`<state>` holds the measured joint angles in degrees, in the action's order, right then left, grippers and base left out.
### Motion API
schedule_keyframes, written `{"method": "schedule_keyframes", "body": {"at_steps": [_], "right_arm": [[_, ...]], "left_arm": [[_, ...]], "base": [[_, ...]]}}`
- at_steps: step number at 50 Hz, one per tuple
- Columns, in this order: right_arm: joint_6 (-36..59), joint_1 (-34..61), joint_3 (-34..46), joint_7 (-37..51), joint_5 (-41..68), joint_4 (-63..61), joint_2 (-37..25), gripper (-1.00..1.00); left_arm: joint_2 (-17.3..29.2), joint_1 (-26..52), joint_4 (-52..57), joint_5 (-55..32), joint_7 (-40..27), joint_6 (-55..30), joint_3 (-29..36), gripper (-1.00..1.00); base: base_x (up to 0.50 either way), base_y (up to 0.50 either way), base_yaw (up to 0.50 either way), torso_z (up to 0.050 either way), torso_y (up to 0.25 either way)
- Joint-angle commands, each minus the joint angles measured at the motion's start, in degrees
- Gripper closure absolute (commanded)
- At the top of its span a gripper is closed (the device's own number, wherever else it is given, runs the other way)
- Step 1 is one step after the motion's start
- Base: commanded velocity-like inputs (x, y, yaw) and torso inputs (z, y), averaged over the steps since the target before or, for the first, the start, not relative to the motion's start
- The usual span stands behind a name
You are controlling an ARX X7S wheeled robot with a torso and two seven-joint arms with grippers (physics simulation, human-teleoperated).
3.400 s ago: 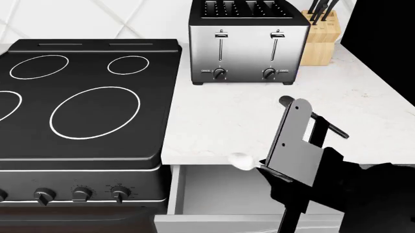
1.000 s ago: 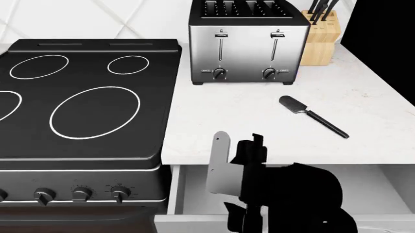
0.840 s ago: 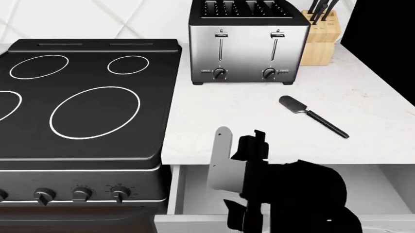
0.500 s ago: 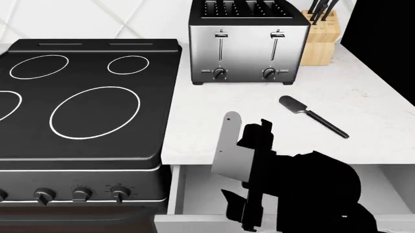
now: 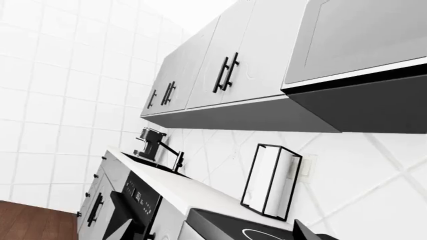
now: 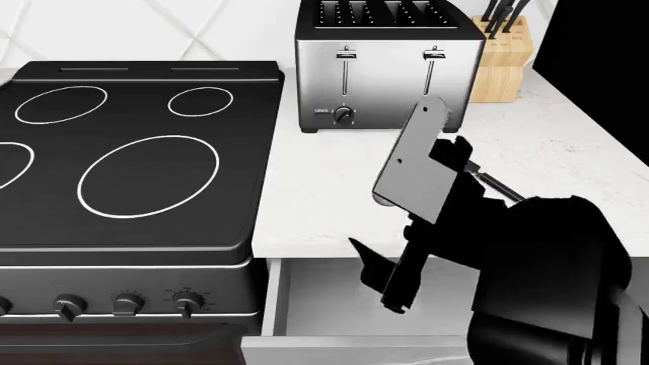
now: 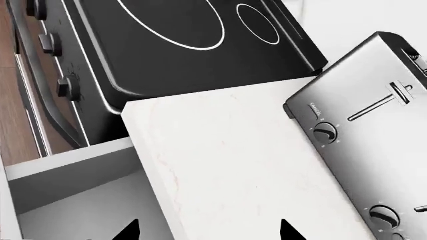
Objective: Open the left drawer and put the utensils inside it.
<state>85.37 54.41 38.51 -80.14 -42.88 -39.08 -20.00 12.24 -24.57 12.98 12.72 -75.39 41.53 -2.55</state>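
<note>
One right hand [image 7: 207,232], fingers spread and empty, above one open left drawer [image 6: 324,300].

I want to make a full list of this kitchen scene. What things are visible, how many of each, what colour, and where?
stove: one, black with white rings, left of the counter
counter: one, white
toaster: one, silver, at the back of the counter
knife block: one, wooden with black handles, right of the toaster
spatula: one, black, on the counter, mostly hidden behind the arm
drawer: one, white, open below the counter; no utensil shows in the visible part
wall cupboards: several, white with black handles, high on the wall
right arm: one, grey and black, over the counter edge
right tool: one, black, open, holds nothing
</note>
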Motion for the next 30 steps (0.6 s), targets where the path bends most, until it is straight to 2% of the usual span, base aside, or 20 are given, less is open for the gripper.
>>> {"method": "schedule_keyframes", "body": {"at_steps": [1,30], "right_arm": [[1.3,3.3,-6.0,0.1,0.1,1.3,0.7,-1.00],[-7.0,6.1,-18.4,9.2,2.1,14.8,1.4,-1.00]], "left_arm": [[0.0,-0.2,0.2,0.1,-0.1,0.3,-0.2,-1.00],[-0.1,-0.4,0.4,0.2,-0.1,0.2,-0.3,-1.00]], "base": [[0.00,0.00,0.00,0.000,0.000],[0.00,0.00,0.00,0.000,0.000]]}}
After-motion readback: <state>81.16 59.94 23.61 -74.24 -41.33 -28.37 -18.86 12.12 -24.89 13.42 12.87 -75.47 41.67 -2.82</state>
